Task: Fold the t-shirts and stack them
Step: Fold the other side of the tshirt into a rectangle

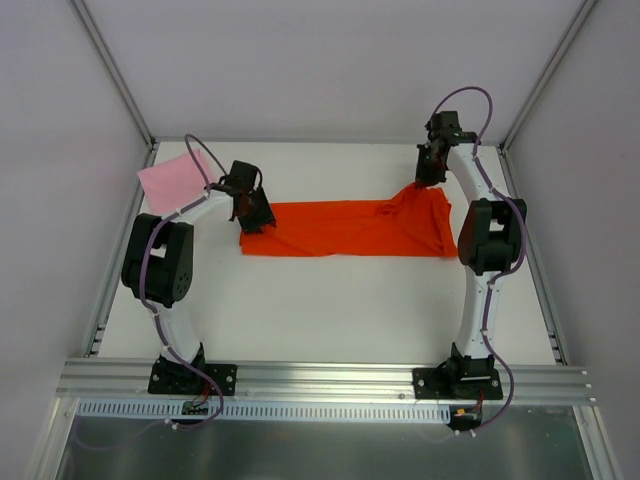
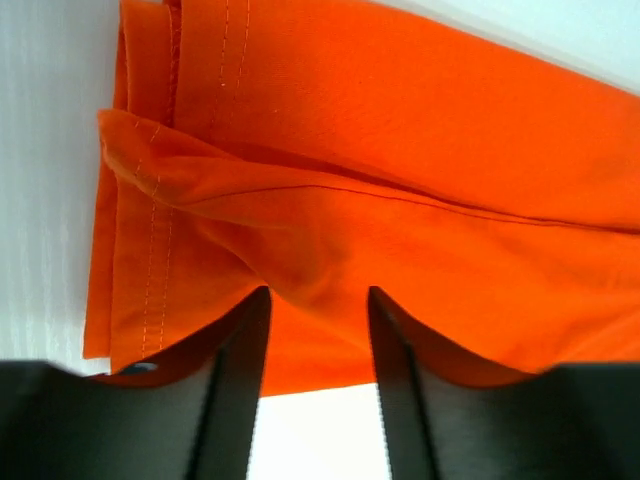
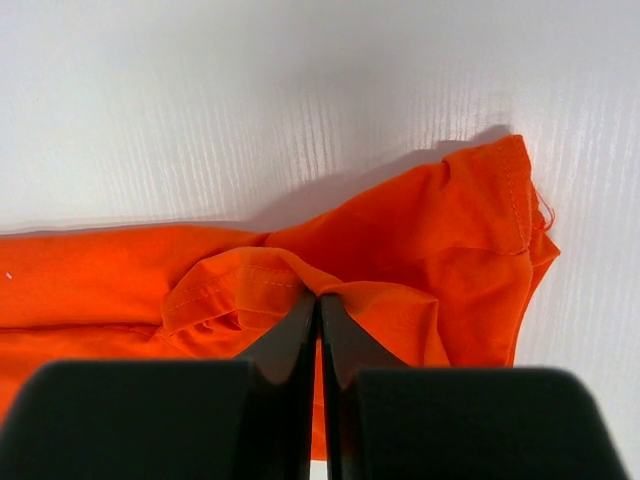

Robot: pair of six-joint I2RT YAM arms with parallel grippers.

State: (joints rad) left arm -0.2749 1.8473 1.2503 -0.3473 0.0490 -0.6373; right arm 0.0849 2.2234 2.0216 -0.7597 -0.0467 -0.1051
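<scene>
Orange-red short-sleeved cloth t-shirt (image 1: 345, 230) lies as a long folded band across the middle of the white surface (image 1: 330, 310), running from 9 to 3 o'clock. We see the left fingers (image 1: 254, 216) half open at its 9 o'clock end, over the folded cloth. The right fingers (image 3: 320, 305) are pressed together on a raised fold at its 3 o'clock end. A light pink folded cloth square (image 1: 172, 182) rests at the 10 o'clock corner, apart from it.

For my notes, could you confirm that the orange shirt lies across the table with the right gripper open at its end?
Not quite: the right gripper is shut, pinching a fold of the orange shirt at its end, as the right wrist view shows.
</scene>
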